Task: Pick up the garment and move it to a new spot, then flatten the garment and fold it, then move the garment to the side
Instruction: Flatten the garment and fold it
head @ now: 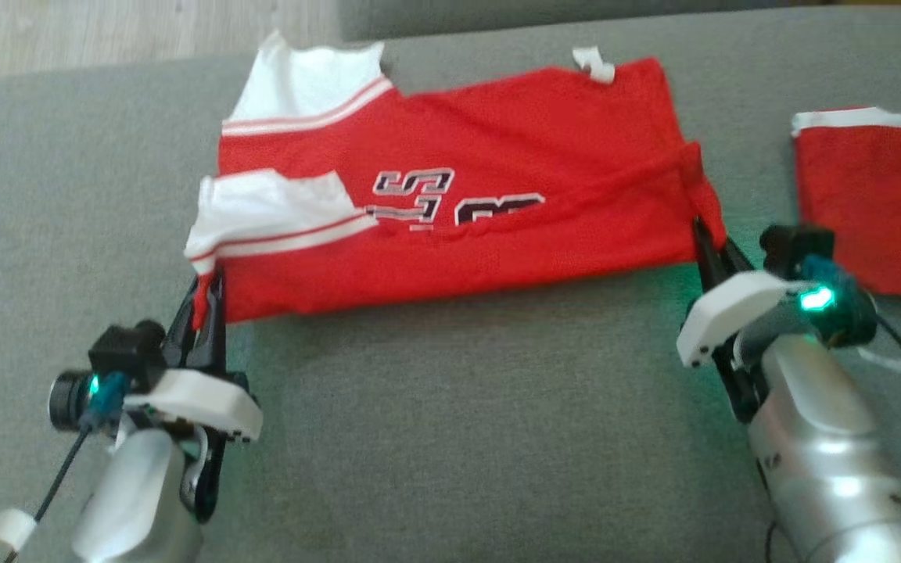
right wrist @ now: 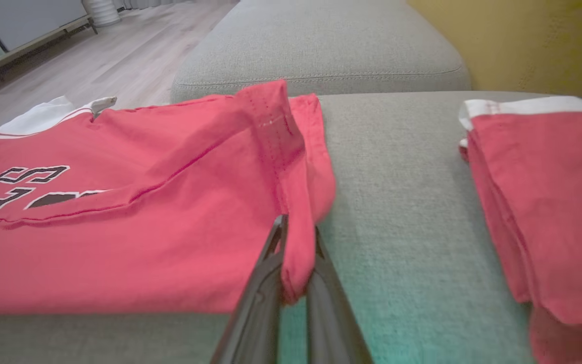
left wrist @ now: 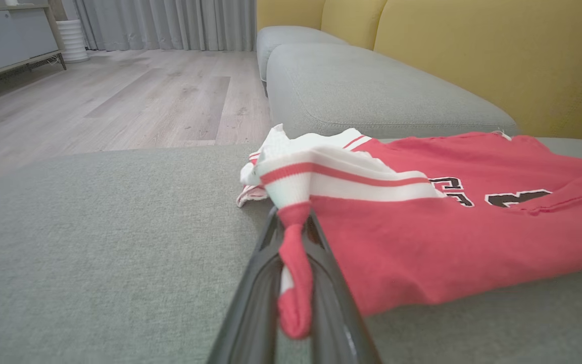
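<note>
Left end effector (head: 204, 301): fingers together, clamped on a twisted red corner of the garment (head: 458, 227), at the cushion's near left. Right end effector (head: 705, 234): fingers together, clamped on the garment's red hem corner, at the cushion's near right.

Surface: a grey fabric sofa cushion (head: 458, 438). The garment, a red jersey with white striped trim and dark lettering, lies on the cushion's middle. A second red garment (head: 873, 203) lies at the cushion's right end, apart from the first. A yellow backrest (left wrist: 498, 55) rises behind the cushion. Pale wood floor (left wrist: 119, 96) runs past the cushion's left end to grey curtains (left wrist: 170, 23) and a low cabinet (left wrist: 8, 35).

Orientation: long axis along the cushion's length. White-trimmed sleeves point to its left end, hem to its right, lettering up.
</note>
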Robot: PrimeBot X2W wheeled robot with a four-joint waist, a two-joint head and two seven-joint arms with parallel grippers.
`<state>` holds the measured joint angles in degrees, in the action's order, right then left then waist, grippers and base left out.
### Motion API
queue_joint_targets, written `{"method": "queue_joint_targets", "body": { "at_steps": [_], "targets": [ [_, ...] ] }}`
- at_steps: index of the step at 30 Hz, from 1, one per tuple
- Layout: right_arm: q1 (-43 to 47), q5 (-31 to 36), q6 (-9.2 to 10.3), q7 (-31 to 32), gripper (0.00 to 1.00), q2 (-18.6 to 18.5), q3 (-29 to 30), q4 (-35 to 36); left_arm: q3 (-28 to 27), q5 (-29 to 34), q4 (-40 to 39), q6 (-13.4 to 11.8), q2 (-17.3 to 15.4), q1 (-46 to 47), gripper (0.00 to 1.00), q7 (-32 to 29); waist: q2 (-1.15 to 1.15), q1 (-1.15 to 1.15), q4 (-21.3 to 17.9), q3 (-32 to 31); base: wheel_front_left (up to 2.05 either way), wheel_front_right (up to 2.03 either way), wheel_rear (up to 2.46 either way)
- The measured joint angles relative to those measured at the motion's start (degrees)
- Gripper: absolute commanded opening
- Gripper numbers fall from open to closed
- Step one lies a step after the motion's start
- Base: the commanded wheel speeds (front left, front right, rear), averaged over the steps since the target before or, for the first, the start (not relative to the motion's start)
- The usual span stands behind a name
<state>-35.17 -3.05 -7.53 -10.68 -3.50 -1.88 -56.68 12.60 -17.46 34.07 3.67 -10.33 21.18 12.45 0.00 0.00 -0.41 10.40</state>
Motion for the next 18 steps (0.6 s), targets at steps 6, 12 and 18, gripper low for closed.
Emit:
{"method": "queue_joint_targets", "body": {
  "at_steps": [6,12,18],
  "targets": [
    [5.36,-1.32,0.00,0.07,0.00,0.03,-0.11,2.91,-0.14,-0.92,-2.71,-0.45,-0.25,-4.67,0.00,-0.92,0.00,0.00,-1.07,-3.13,0.00,0.00,0.00],
    [12.35,-2.66,0.00,3.19,0.00,0.21,0.37,8.75,-0.11,-1.86,-8.48,-1.60,-0.79,-12.40,0.00,-3.55,0.00,-0.01,-1.95,-6.50,0.00,0.00,0.00],
    [20.03,-3.63,0.00,8.73,0.00,0.53,2.25,17.39,0.65,-2.93,-15.56,-2.50,-1.25,-19.89,0.00,-8.84,0.00,-0.01,-2.12,-8.87,0.00,0.00,0.00]
  ]
}}
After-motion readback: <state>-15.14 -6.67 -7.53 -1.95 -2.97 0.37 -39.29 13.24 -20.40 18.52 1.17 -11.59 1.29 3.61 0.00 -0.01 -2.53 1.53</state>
